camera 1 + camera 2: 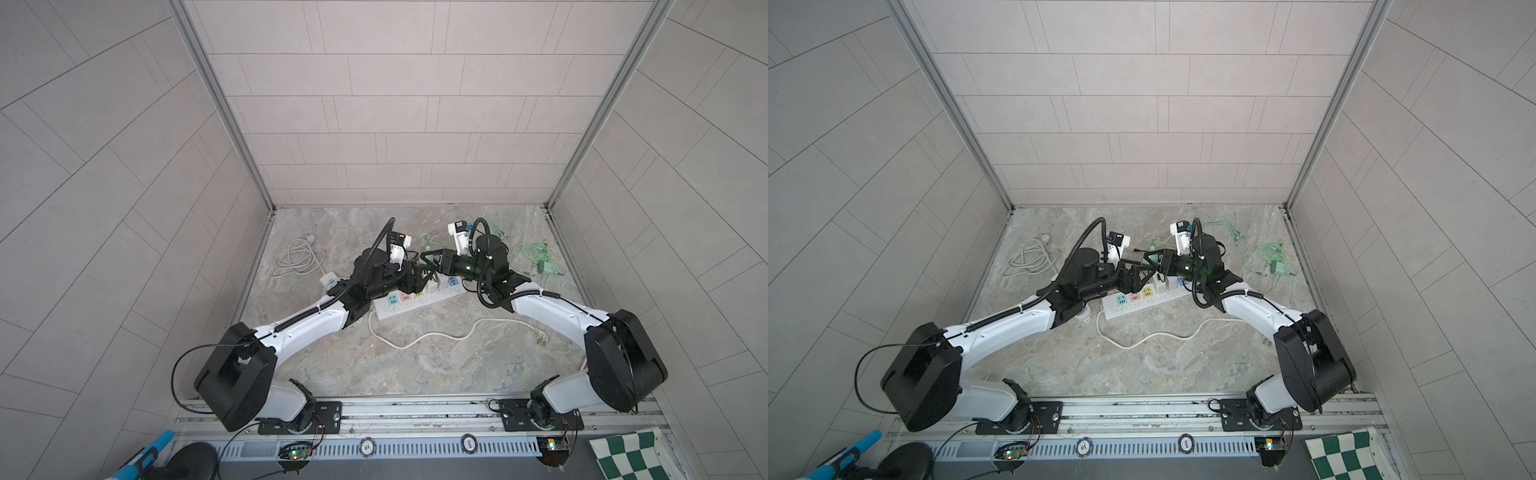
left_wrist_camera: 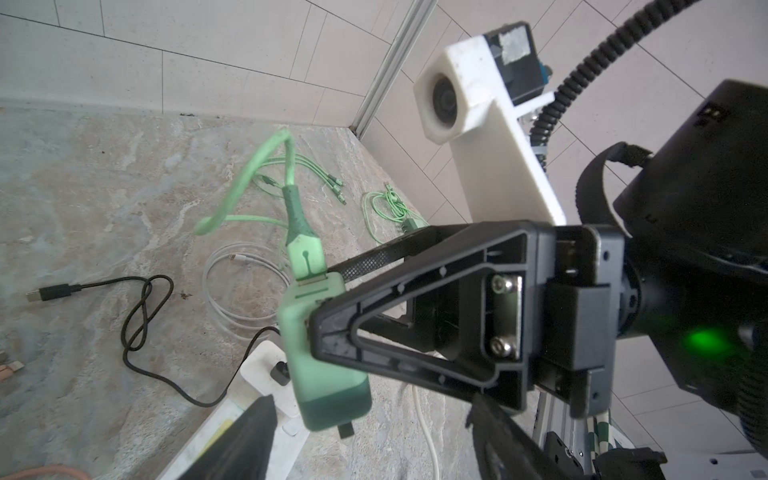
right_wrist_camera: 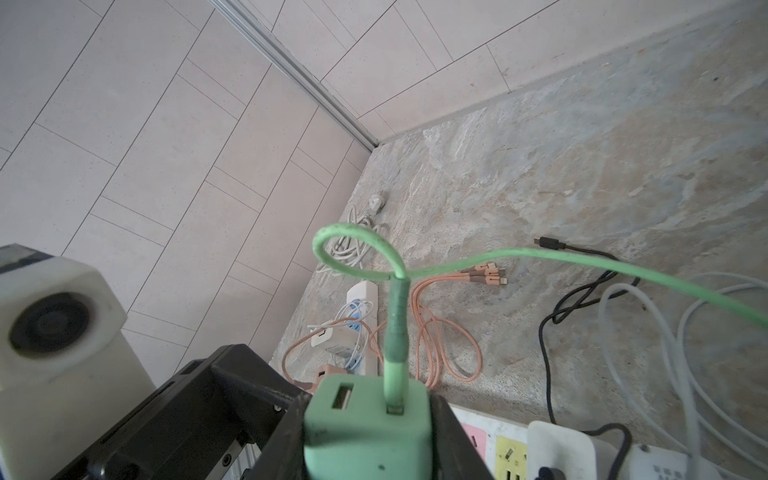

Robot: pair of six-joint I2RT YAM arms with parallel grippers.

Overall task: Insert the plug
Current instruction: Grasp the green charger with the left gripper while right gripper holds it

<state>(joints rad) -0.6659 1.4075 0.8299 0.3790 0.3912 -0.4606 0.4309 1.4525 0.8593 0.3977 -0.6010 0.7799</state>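
A robotics lab test cell: tile-print wall panels (image 1: 374,104) in aluminium framing (image 1: 222,104) box in a stone-print tabletop (image 1: 415,365) from 9 through 12 to 3 o'clock, and at 6 o'clock a slotted metal rail (image 1: 415,409) carries bolted arm mounts (image 1: 328,415), with bare circuit boards (image 1: 295,453) showing lit LEDs just below

On the left of the marble bench (image 1: 415,365) a white cable (image 1: 296,258) lies in a loose coil near the wall. Over on the right a pale green cable (image 1: 534,251) sits bunched up, with a green adapter (image 1: 549,268) at its edge. A black cable (image 2: 141,307) snakes across the stone, connector end lying free. An orange multi-head cable (image 3: 440,332) loops just beside a small white strip (image 3: 362,299) with a white charger (image 3: 328,338) sitting on it. Down front are two poker chips (image 1: 366,446), a green-checked cloth (image 1: 627,455) and a blue handle (image 1: 145,457).
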